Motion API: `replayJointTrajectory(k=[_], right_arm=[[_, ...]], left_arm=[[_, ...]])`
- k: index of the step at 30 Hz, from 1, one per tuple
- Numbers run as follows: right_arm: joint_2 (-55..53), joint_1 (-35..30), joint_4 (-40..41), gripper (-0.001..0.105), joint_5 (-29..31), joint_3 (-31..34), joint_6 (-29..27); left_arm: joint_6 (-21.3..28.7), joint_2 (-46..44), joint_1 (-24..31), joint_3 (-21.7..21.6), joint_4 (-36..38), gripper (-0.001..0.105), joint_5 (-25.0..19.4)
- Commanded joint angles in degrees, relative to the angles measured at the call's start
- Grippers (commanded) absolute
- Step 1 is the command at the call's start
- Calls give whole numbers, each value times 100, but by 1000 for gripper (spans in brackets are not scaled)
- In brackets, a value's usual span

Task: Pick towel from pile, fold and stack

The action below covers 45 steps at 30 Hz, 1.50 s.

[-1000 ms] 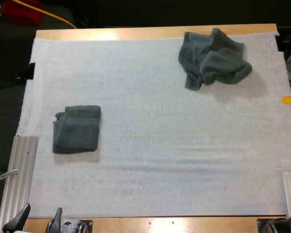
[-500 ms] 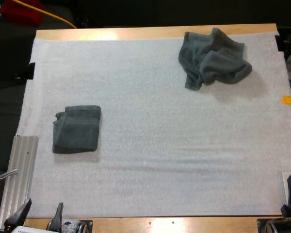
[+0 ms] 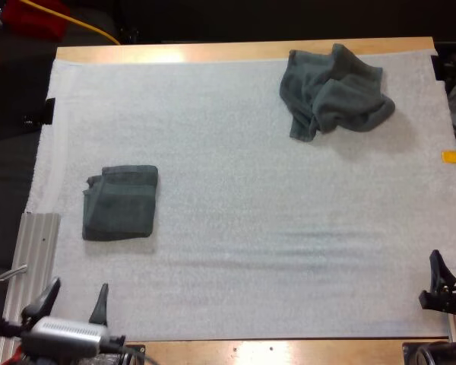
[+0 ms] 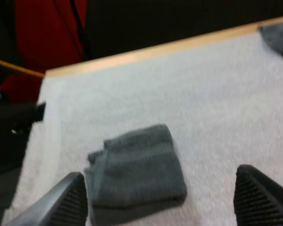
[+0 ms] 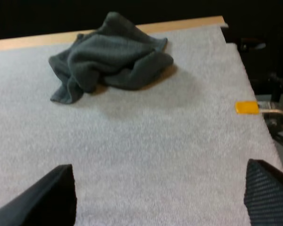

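Grey-green crumpled cloth towel [image 3: 333, 91] lies upper right, not yet picked; left gripper [image 3: 77, 289] and right gripper [image 5: 160, 175] both released, empty. The next move, I judge, is to reach over and pinch it.

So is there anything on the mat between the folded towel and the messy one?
No, nothing. In the high view, only bare white mat lies between the folded towel and the messy towel.

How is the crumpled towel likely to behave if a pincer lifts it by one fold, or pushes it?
Probably floppy: the crumpled towel lies in soft, irregular folds, so it would likely drape and unfurl when lifted. Pushed across the white mat, it may bunch up rather than slide.
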Motion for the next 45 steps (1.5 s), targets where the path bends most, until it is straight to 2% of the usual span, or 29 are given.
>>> replayJointTrajectory(k=[1, 8, 15, 26, 45], right_arm=[[-262, -7, -108, 71, 17, 32, -7], [-262, -7, -163, 71, 17, 338, -7], [-262, -7, -163, 71, 17, 551, -3], [-260, -7, -27, 71, 17, 951, 303], [-260, -7, -28, 71, 17, 950, 303]], left_arm=[[-29, -803, 13, 153, -174, 63, 55], [-66, -792, 13, 851, -583, 63, 192], [-66, -792, 13, 1266, -671, 63, 280], [-66, -779, 13, 1272, -712, 63, 280], [-66, -779, 13, 1272, -702, 63, 280]])
